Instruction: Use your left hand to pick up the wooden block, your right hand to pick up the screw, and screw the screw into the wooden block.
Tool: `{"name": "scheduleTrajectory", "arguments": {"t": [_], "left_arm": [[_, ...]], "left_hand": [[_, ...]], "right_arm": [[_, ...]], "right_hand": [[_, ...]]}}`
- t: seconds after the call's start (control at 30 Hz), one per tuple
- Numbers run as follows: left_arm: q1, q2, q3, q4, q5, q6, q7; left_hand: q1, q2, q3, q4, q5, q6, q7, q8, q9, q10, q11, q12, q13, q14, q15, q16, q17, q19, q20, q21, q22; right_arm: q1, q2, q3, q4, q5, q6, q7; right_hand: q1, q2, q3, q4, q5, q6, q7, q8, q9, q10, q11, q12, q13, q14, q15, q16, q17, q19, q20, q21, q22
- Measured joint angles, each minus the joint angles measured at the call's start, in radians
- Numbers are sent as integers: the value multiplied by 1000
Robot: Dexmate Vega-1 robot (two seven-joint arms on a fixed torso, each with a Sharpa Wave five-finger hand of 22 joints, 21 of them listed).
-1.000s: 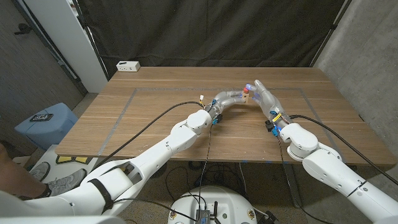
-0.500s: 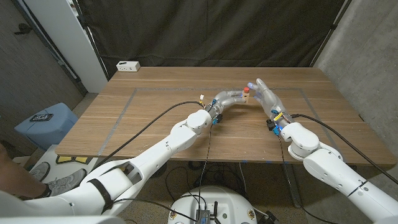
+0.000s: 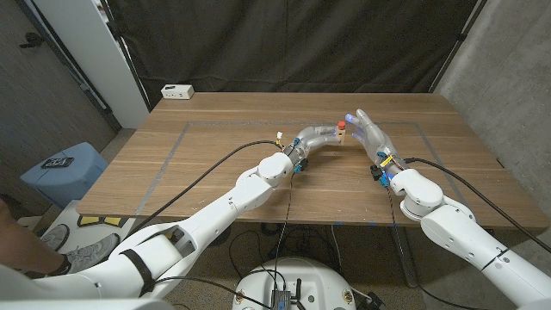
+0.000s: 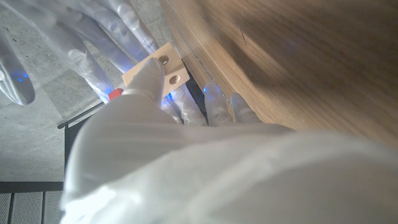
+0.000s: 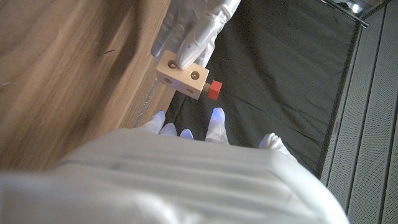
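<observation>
Left hand (image 3: 317, 135) gripping wooden block (image 5: 182, 77), red screw (image 5: 213, 89) seated; right hand (image 3: 368, 133) close alongside, grip unclear.

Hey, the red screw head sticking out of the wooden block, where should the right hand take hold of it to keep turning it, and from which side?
Best guess: pinch the red screw head itself, the main part of the screw clear of the wooden block. Bring the right hand in from the block's end face that the head projects from, opposite the left hand, whose fingers hold the block's other end, so that side looks free.
</observation>
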Motion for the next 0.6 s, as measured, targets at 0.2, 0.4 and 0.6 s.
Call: {"name": "scheduleTrajectory", "arguments": {"t": [0.2,0.4,0.6], "left_arm": [[2,2,0,-5,3,3,1],[3,2,1,-8,4,4,2],[5,3,1,-13,5,5,5]], "left_hand": [[0,0,0,0,0,0,0,0,0,0,0,0,0,0,0,0,0,0,0,0,0],[-2,2,0,0,0,0,0,0,0,0,0,0,0,0,0,0,0,0,0,0,0],[-3,3,0,0,0,0,0,1,0,-2,2,-1,1,0,0,0,0,0,0,0,0]], "right_arm": [[5,2,-1,15,6,5,11],[10,2,-5,25,14,7,24],[13,1,-11,33,20,7,36]], "right_hand": [[0,0,0,0,0,-7,0,0,0,-4,4,0,0,0,0,0,2,0,0,0,0],[-12,-4,-3,3,0,-16,-5,0,0,-4,4,-4,0,-1,10,0,2,-6,6,0,0],[-12,-4,-3,3,0,-26,-5,0,0,0,0,-4,0,0,11,0,2,-6,6,0,0]]}}
